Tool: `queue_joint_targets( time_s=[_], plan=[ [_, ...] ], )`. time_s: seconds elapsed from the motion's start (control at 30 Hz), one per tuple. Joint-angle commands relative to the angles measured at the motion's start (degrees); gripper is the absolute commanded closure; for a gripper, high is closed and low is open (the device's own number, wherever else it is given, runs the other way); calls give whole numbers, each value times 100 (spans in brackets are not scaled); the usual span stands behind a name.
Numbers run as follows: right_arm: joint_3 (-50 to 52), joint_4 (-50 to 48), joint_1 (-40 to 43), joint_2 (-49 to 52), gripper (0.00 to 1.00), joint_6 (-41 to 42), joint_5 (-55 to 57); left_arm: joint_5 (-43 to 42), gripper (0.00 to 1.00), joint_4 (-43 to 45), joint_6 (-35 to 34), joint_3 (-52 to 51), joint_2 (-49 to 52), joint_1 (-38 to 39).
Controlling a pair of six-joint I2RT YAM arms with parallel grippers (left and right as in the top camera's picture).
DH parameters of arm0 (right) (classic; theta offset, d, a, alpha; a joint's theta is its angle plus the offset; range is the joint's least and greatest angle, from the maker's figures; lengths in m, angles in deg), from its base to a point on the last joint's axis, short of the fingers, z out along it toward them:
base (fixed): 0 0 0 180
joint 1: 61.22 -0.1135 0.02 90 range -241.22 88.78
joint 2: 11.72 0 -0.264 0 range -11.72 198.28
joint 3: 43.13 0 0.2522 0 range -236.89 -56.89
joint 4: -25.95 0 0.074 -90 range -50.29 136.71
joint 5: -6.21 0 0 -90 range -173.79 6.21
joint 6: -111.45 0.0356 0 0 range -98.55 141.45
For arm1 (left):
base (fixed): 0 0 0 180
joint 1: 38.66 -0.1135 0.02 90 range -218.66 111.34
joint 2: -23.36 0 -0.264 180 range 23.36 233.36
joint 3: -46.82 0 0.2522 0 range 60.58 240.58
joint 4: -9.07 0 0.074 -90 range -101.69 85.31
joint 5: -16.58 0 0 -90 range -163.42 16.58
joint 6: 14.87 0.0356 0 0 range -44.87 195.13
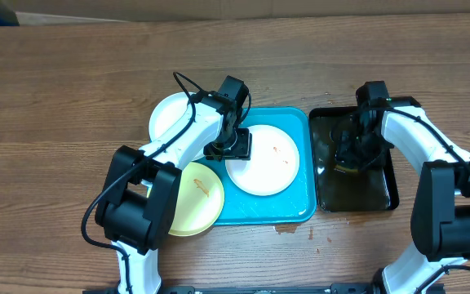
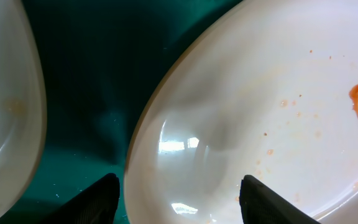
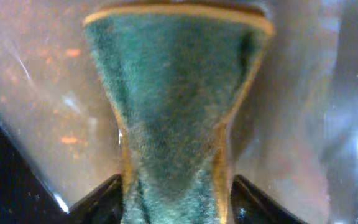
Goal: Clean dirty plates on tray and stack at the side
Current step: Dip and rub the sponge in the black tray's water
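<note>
A white plate (image 1: 262,161) with orange smears lies in the turquoise tray (image 1: 300,208). My left gripper (image 1: 228,147) hangs over the plate's left rim. In the left wrist view the gripper (image 2: 179,177) is open, and its dark fingers (image 2: 98,202) straddle the rim of that plate (image 2: 278,112). A second white plate (image 1: 170,117) lies at the tray's upper left. A pale yellow plate (image 1: 194,198) with a small smear overlaps the tray's left edge. My right gripper (image 1: 353,155) is over the black tray. In the right wrist view it (image 3: 174,180) is closing on a green sponge (image 3: 173,106), whose waist is pinched.
The black tray (image 1: 382,200) sits just right of the turquoise one, and its floor (image 3: 42,93) looks wet. In the left wrist view another plate's edge (image 2: 5,106) is close on the left. Bare wooden table (image 1: 72,82) lies behind and to the left.
</note>
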Motion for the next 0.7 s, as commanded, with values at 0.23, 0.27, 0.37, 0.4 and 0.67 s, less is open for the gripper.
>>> queue_joint_targets(
  time_s=[0.23, 0.27, 0.37, 0.4, 0.67],
  plan=[
    [164, -232, 11, 11, 43, -24, -9, -46, 36, 7, -81, 15, -87, 7],
    [149, -295, 11, 11, 40, -24, 42, -46, 36, 7, -81, 15, -87, 7],
    [129, -496, 15, 11, 35, -22, 297, -46, 36, 9, -81, 15, -87, 7],
    [129, -573, 15, 11, 36, -22, 380, -46, 36, 9, -81, 15, -87, 7],
    [129, -852, 15, 11, 43, -17, 378, -46, 36, 52, -83, 15, -87, 7]
  ],
)
